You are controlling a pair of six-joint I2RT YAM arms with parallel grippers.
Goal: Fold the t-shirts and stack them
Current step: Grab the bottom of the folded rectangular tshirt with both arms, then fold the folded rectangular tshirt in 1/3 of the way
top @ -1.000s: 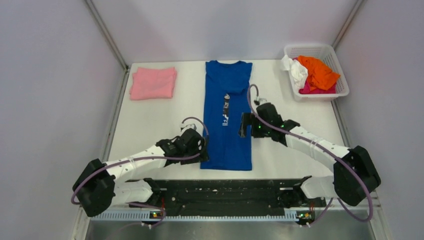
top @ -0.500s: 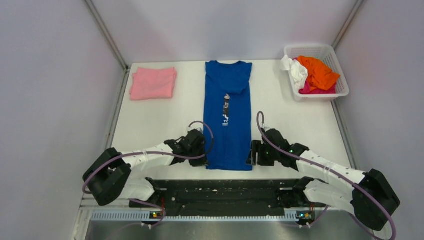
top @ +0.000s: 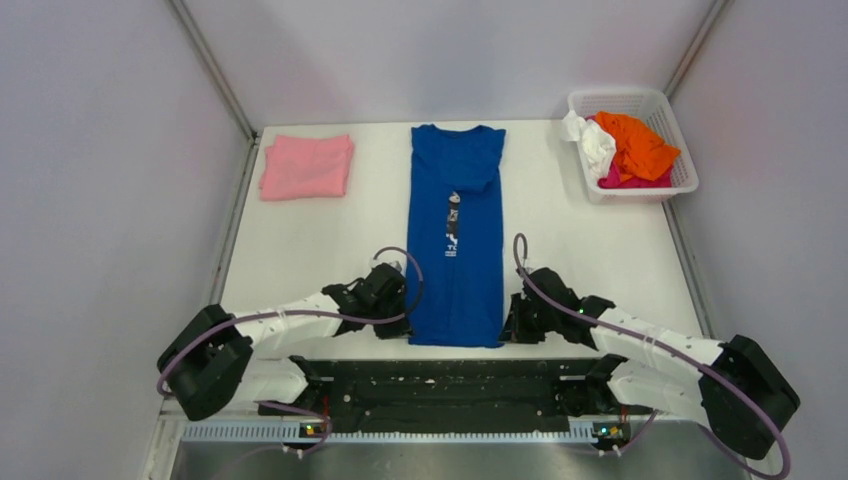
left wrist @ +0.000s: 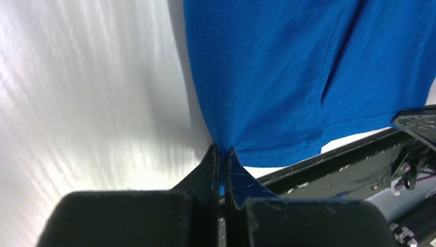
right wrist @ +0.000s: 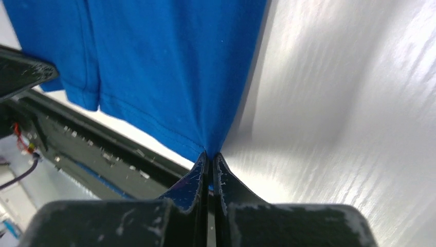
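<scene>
Two tools sit at the near edge of the worktop [top: 300, 250], each clamped on a bottom corner of the blue t-shirt [top: 455, 240]. The left tool [left wrist: 222, 152] has its fingers pressed together on the left hem corner, and the right tool [right wrist: 210, 156] pinches the right hem corner the same way. In both wrist views only the very tip of each corner sits between the fingers. I cannot tell how many layers of cloth are caught.

The hem lies just beside the black rail [top: 455, 375] that runs in front of the arm bases. From there the shirt stretches away as a narrow strip, sides folded in, print facing up, collar at the far edge. Further off, a folded pink t-shirt [top: 306, 166] lies at the far left. A white basket [top: 578, 100] at the far right holds an orange tee [top: 635, 143], a white tee [top: 597, 140] and a magenta tee [top: 625, 178].

The next move is probably to carry the hem toward the collar, and the main risk is the shallow grip. A quick lift could pull a corner free and drop that side. If only one layer is held, the tucked sides may fall open. Uneven travel between the arms would skew the fold, and a low path could drag the strip along the worktop.
</scene>
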